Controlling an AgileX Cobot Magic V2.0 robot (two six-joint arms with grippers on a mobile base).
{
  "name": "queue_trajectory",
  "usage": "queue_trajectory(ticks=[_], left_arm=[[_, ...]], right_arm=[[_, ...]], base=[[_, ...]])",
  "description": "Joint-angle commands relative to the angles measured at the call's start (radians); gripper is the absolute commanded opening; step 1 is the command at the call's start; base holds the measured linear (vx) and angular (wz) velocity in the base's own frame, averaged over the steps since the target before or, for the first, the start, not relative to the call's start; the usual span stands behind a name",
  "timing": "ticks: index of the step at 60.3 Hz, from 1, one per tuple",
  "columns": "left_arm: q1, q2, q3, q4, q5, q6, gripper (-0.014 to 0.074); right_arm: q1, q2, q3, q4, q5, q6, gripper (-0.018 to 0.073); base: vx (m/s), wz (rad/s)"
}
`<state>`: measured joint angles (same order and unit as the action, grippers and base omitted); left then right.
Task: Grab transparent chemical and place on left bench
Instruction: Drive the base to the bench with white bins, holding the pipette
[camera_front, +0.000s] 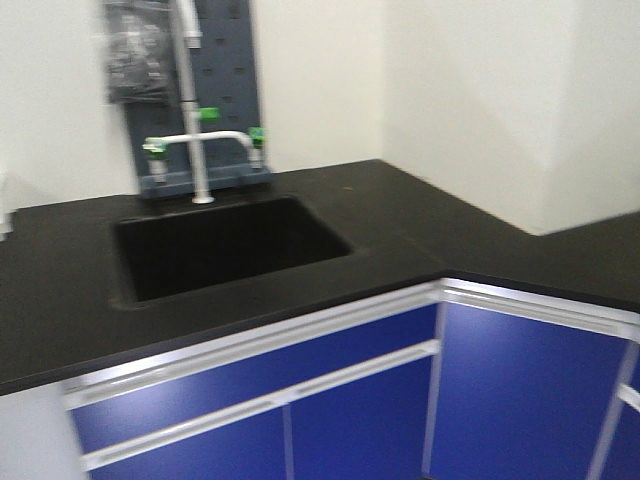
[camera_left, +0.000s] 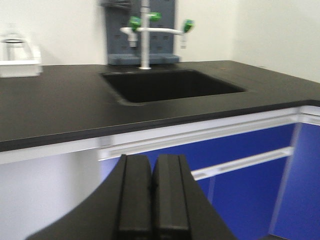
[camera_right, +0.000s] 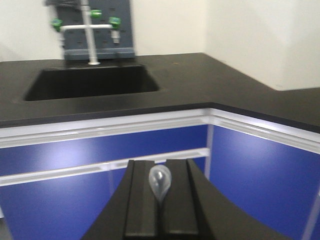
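Transparent chemical (camera_right: 160, 186) in the right gripper (camera_right: 160, 166), sink (camera_front: 225, 245) ahead, left bench out of view.
Right fingers are pinched on it, only the pipette bulb (camera_right: 160, 178) showing between them; the left gripper (camera_left: 151, 162) is empty, fingers together. I'd swing left gently, wrist level so nothing slops, towards the worktop (camera_left: 60, 105) end with the white bin (camera_left: 20, 64).

Only the pipette (camera_right: 160, 181) shows: a translucent teardrop bulb on a thin stem, standing upright with the bulb uppermost, pinched in the narrow gap between the right gripper's (camera_right: 160, 167) fingers, near and central.
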<state>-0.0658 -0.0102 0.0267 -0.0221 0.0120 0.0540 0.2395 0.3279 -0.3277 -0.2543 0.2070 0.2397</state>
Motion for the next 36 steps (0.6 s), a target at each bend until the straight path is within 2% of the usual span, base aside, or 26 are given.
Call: queue_trajectory(ticks=[1, 36], left_arm=[[-0.002, -0.019, 0.016, -0.001, -0.078, -0.008, -0.0003], [-0.002, -0.019, 0.016, -0.001, -0.078, -0.008, -0.0003]], right_arm=[[0.0, 0.007, -0.03, -0.01, -0.076, -0.002, -0.0003], [0.0, 0.007, -0.03, -0.01, -0.076, -0.002, -0.0003]], base=[[0.08, 0.79], [0.17, 0.66]])
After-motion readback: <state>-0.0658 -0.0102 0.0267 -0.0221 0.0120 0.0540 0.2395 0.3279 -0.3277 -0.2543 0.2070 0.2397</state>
